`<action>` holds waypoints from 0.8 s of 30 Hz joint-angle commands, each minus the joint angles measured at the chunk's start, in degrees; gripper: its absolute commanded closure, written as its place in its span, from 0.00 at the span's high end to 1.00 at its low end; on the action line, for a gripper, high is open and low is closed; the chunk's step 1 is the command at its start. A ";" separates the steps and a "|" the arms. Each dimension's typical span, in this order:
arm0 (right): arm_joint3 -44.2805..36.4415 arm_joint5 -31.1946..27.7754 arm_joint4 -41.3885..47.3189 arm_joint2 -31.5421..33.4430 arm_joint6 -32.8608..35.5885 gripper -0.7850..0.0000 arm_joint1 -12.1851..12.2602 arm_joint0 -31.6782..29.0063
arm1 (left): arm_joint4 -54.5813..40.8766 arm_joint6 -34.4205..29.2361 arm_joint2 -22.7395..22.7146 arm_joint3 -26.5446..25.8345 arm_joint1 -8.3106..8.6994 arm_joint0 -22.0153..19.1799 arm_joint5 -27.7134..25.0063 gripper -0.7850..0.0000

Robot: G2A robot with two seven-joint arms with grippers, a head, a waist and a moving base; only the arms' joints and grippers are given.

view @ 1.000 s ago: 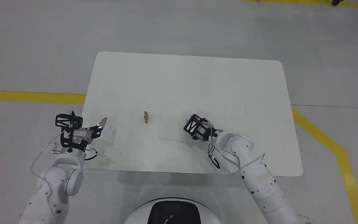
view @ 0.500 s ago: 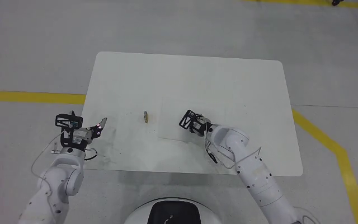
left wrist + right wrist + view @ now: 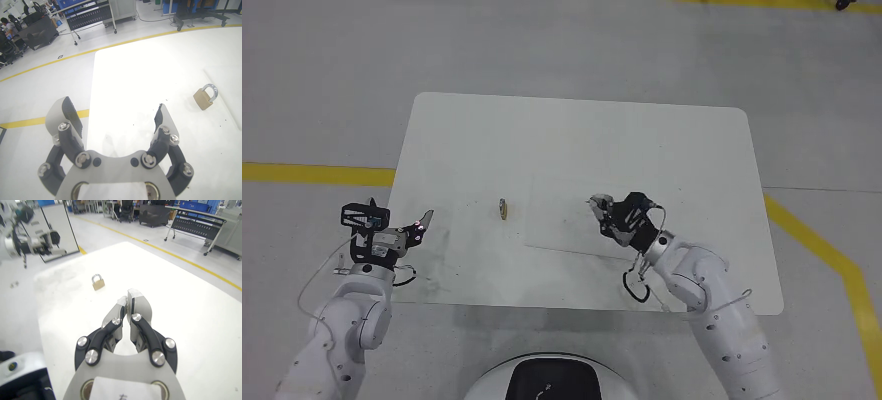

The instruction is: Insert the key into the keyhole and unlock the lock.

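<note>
A brass padlock (image 3: 502, 209) with a silver shackle lies on the white table (image 3: 662, 140), left of the middle; it also appears as the padlock (image 3: 205, 98) and the padlock (image 3: 98, 283). My right gripper (image 3: 600, 206) hovers right of it, shut, with a thin sliver of metal, apparently the key (image 3: 126, 305), pinched between its pads. The gripper (image 3: 126, 298) points toward the padlock, a good gap away. My left gripper (image 3: 417, 225) stands open over the table's left edge, its fingers (image 3: 162, 115) holding nothing.
A thin pale mat (image 3: 562, 235) lies flat on the table under the right gripper, its edge (image 3: 223, 102) just beyond the padlock. The table's far half is bare. Yellow floor tape (image 3: 312, 173) runs past the table on both sides.
The right gripper has moved to the right, away from the padlock, and turned at the wrist, staying shut. The left arm and the padlock have not moved.
</note>
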 commanded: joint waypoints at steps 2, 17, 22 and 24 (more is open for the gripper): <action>4.48 -4.88 14.02 1.42 1.11 0.00 0.04 1.47 | 0.00 0.00 0.00 0.00 0.00 0.00 0.00 1.00; 11.33 -10.21 24.02 2.57 2.04 0.00 0.22 3.79 | -4.37 -0.98 1.02 -1.75 -0.15 -0.02 -4.22 1.00; 11.36 -11.02 26.28 1.67 2.21 0.00 0.13 3.42 | -23.13 -4.54 1.32 -3.87 -0.35 -3.01 -16.26 1.00; 13.33 -14.86 32.04 -0.04 3.19 0.00 -0.02 4.16 | -37.25 -8.67 1.77 -4.34 -0.39 -5.37 -23.22 1.00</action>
